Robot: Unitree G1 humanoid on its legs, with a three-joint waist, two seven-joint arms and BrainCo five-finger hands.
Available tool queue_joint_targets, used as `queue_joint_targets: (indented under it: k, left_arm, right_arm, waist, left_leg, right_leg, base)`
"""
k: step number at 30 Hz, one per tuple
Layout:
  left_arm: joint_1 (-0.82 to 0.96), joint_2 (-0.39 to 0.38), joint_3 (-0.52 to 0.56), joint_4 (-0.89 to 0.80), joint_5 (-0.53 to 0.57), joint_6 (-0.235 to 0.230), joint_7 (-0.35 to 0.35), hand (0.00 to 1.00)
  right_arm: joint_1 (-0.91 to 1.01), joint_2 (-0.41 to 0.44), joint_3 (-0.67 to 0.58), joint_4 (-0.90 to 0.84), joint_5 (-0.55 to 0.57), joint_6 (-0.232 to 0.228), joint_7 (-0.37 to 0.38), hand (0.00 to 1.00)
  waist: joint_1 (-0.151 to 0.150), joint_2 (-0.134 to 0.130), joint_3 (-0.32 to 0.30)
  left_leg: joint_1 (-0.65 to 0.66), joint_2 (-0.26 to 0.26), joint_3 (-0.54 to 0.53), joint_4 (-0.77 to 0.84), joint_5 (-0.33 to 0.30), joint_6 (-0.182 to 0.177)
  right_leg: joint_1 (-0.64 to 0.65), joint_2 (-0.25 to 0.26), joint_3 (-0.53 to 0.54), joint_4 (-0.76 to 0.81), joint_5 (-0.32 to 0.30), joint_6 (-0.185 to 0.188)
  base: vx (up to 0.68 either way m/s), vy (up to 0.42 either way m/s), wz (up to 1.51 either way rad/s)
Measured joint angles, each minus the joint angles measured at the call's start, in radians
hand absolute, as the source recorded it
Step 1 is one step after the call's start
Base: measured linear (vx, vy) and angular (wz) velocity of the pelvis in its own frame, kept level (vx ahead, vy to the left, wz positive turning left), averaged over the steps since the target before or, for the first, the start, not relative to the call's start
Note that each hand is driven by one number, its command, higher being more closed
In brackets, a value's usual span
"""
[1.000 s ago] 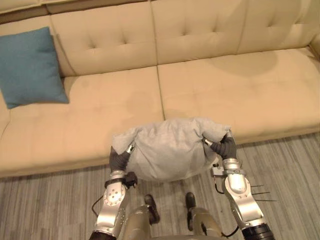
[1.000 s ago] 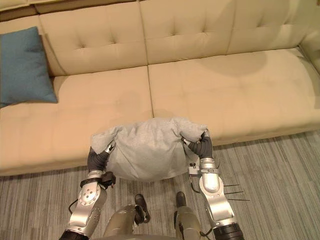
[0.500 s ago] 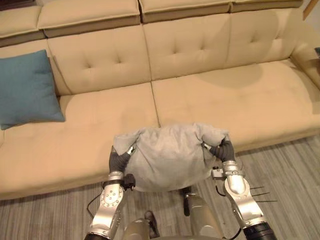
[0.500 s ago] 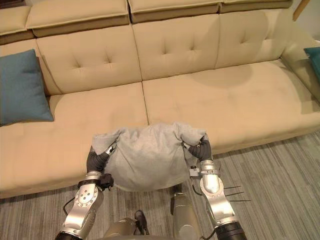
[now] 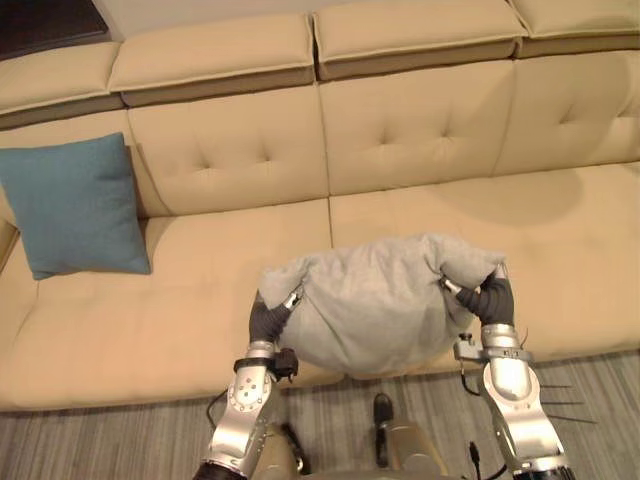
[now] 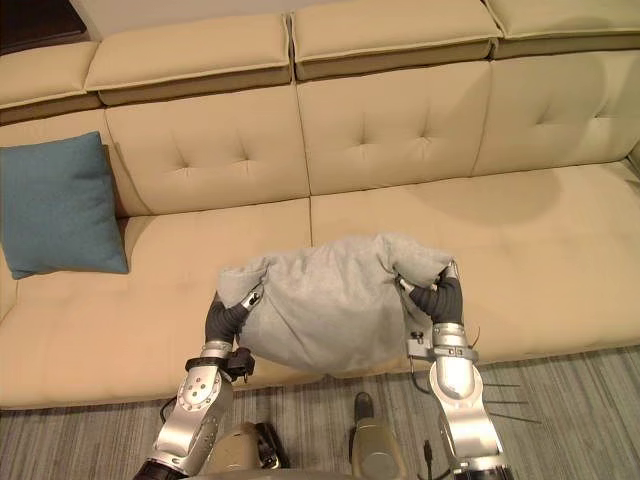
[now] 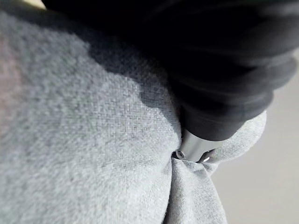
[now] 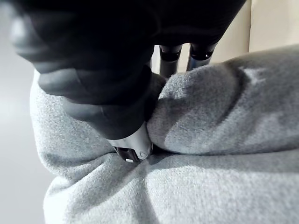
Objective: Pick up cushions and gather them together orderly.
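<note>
Grey cushion (image 5: 385,305) farther over sofa seat (image 5: 150,310)

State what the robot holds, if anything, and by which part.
The grey cushion, pinched at its two upper corners: the left hand on the left corner, the right hand on the right corner.

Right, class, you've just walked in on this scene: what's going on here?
A robot holds a grey cushion up between both hands, over the front edge of a beige sofa. Its left hand grips the cushion's left end, its right hand the right end, cloth bunched in each. A blue cushion leans against the backrest at the sofa's left. The two are not yet together.
</note>
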Motion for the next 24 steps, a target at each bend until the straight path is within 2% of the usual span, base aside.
queue_joint_targets:
  k: [2,6,11,15,19,21,24]
  left_arm:
    - [-0.025,0.045,0.0,0.03,0.013,0.0,0.0,1.0]
    - [-0.031,0.091,0.016,0.039,0.017,0.002,0.001,1.0]
    - [-0.125,0.118,0.056,0.039,0.042,0.002,0.014,1.0]
    - [-0.331,0.121,0.103,0.078,0.068,0.002,0.105,1.0]
    - [-0.559,0.143,0.16,0.162,0.082,0.002,0.196,1.0]
    - [-0.729,0.172,0.177,0.233,0.089,0.002,0.249,1.0]
    - [-0.893,0.204,0.195,0.313,0.106,0.002,0.287,1.0]
  right_arm:
    - [-0.021,0.027,0.006,0.069,-0.002,0.007,0.002,1.0]
    - [-0.068,0.025,0.051,0.137,-0.034,0.025,0.007,1.0]
    - [-0.213,0.022,0.069,0.143,-0.039,0.03,-0.003,1.0]
    - [-0.456,0.012,0.066,0.226,-0.038,0.029,-0.051,1.0]
    - [-0.679,0.005,0.064,0.313,-0.038,0.029,-0.096,1.0]
    - [-0.822,0.004,0.036,0.376,-0.038,0.03,-0.127,1.0]
    - [-0.967,0.004,0.001,0.435,-0.038,0.032,-0.165,1.0]
  waist:
    - [0.012,-0.021,0.0]
    - [0.02,-0.024,0.001]
    - [0.018,-0.038,0.011]
    - [0.01,-0.056,0.037]
    - [0.014,-0.055,0.08]
    - [0.016,-0.056,0.113]
    - [0.02,-0.055,0.147]
  left_leg:
    - [0.012,-0.043,0.006,-0.061,-0.009,-0.005]
    - [0.023,-0.08,0.068,-0.075,-0.023,0.023]
    - [-0.026,-0.086,0.113,-0.055,-0.036,0.042]
    - [-0.094,-0.082,0.107,-0.025,-0.034,0.046]
    - [-0.151,-0.081,0.098,-0.01,-0.026,0.057]
    - [-0.186,-0.086,0.082,-0.01,-0.009,0.063]
    - [-0.22,-0.089,0.072,-0.02,0.014,0.064]
  right_leg:
    - [-0.029,-0.018,0.04,-0.007,0.016,0.027]
    - [-0.034,-0.049,0.114,-0.063,0.053,0.065]
    - [-0.075,-0.053,0.166,-0.134,0.119,0.072]
    - [-0.114,-0.052,0.173,-0.174,0.168,0.071]
    - [-0.149,-0.054,0.174,-0.194,0.201,0.075]
    - [-0.175,-0.057,0.166,-0.197,0.212,0.072]
    - [-0.205,-0.059,0.157,-0.199,0.224,0.07]
  base:
    - [0.06,0.227,-0.27]
    - [0.0,0.154,-0.36]
    - [-0.05,0.062,-0.32]
    - [-0.1,-0.004,-0.06]
    - [-0.12,-0.035,0.04]
    - [-0.08,-0.042,0.2]
    - [-0.06,-0.044,0.15]
